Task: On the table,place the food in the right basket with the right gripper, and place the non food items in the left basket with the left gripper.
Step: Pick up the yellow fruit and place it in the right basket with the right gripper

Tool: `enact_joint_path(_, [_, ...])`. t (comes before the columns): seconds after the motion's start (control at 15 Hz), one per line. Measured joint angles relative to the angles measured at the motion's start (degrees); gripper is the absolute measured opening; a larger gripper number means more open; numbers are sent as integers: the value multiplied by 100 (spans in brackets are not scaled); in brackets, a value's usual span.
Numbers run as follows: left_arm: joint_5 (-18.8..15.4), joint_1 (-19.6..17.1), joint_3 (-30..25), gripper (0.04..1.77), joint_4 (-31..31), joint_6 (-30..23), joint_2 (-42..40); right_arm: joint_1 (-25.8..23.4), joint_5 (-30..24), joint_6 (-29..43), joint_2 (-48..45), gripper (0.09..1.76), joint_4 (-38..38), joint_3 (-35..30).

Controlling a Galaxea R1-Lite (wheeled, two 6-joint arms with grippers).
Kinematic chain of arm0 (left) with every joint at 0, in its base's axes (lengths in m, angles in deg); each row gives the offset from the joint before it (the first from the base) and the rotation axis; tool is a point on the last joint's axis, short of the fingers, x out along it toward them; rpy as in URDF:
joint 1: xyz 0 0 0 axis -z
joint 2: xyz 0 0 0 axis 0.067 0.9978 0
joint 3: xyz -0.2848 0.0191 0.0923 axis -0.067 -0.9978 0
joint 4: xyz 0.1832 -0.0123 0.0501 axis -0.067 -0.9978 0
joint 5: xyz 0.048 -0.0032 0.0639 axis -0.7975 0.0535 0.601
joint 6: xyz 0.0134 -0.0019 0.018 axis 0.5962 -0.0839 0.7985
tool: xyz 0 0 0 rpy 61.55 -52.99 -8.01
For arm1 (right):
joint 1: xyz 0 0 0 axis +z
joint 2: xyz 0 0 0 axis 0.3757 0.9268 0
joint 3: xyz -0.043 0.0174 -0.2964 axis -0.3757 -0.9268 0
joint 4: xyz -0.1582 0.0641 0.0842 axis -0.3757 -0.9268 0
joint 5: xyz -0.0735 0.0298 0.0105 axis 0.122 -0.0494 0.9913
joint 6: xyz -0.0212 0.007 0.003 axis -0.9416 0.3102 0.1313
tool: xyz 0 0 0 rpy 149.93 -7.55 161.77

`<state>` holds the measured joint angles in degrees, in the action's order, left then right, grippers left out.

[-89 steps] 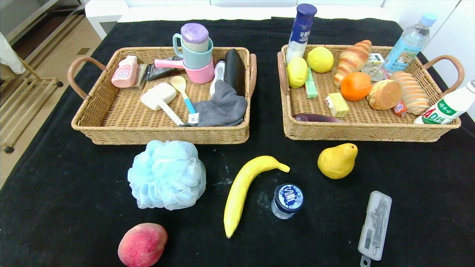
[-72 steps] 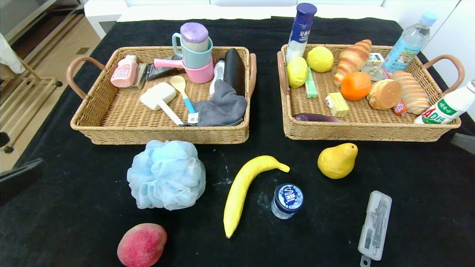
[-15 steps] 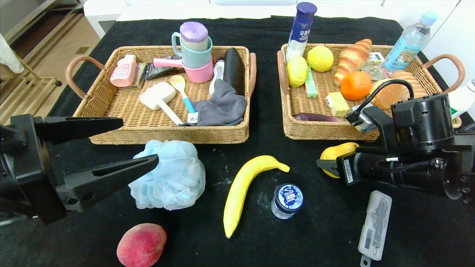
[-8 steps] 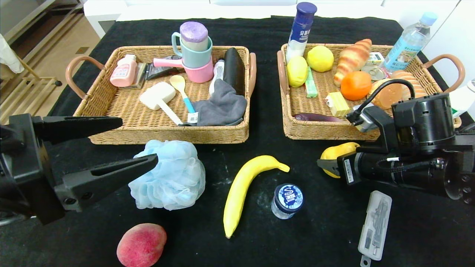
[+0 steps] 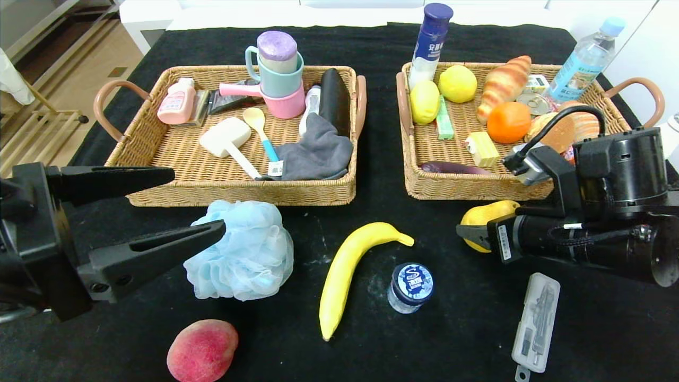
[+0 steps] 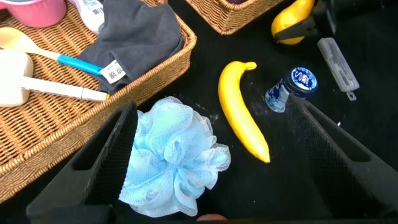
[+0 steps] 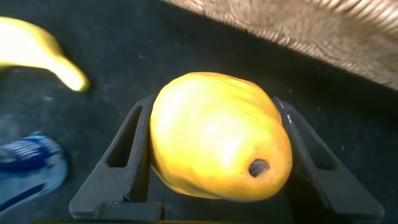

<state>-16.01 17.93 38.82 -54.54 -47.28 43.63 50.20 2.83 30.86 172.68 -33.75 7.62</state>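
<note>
Two black fingers of the right gripper (image 7: 214,186) sit against either side of the yellow pear (image 7: 217,134), clamped on it; the pear (image 5: 484,213) lies just in front of the right basket (image 5: 461,187), near that basket's front wall, toward the table's right edge. On the black table (image 5: 371,350), the banana (image 5: 347,273) lies near the middle, running from the front edge toward the baskets, with the small blue-lidded jar (image 5: 411,286) just beside it on the right. The peach (image 5: 201,351) sits at the front edge, left of the banana. The compass case (image 5: 536,321) lies near the front right corner, below the right arm.

The left gripper (image 5: 193,204) hovers with its fingers spread wide at the left side of the light-blue bath pouf (image 5: 241,252), which sits just in front of the left basket (image 5: 238,191). One finger reaches over the basket's front rim, the other overlaps the pouf in the head view; whether it touches cannot be told.
</note>
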Motion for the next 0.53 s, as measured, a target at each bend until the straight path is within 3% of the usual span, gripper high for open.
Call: enact_joint_path(0.53, [-2, 5, 9, 172, -2, 0, 10, 436, 188, -37, -829, 121, -407, 324])
